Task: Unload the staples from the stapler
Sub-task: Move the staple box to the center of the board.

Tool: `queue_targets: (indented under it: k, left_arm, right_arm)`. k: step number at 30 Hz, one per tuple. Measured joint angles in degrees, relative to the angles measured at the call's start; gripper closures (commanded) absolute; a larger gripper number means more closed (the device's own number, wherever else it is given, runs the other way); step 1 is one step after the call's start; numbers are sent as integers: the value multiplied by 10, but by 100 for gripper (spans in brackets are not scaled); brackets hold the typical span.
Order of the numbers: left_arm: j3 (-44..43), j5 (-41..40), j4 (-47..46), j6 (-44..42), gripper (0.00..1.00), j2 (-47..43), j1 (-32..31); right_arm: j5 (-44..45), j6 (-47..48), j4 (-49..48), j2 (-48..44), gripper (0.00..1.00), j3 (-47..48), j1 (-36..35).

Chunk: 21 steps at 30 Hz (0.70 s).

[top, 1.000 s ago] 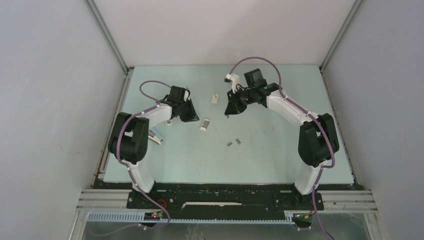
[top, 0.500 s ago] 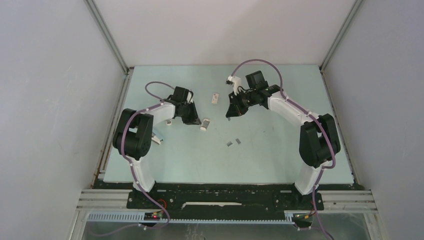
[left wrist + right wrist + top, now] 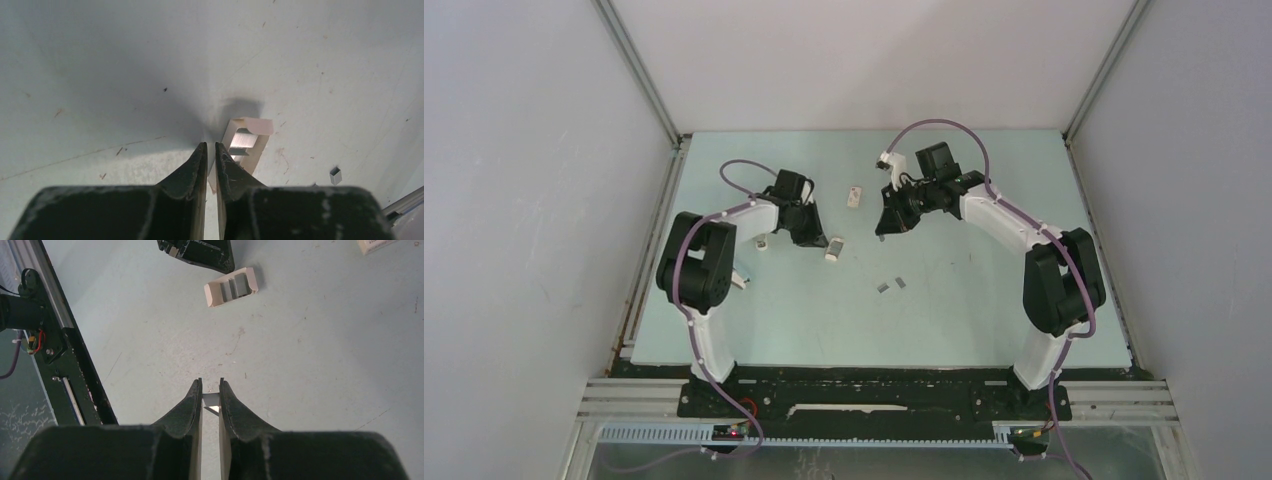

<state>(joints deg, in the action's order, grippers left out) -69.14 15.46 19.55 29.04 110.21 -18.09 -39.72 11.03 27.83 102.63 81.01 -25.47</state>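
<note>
A small silvery strip of staples (image 3: 211, 400) is clamped between the tips of the right gripper (image 3: 210, 385). The black, rough-edged jaws of the left gripper (image 3: 211, 146) are drawn almost together, with nothing seen in the slit, and are set just beside an open pale cardboard box (image 3: 255, 131) in which another shiny strip is lodged. Two loose staples (image 3: 884, 287) are seen lying on the scuffed, pale green table (image 3: 964, 310), which is enclosed by plain grey walls (image 3: 524, 200).
</note>
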Motion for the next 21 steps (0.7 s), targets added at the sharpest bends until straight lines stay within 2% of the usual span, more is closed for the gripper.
queue_targets:
  k: [21]
  left_arm:
    - [-21,28,7,-10,84,21,-40]
  right_arm:
    - [12,4,-7,3,87,0,-30]
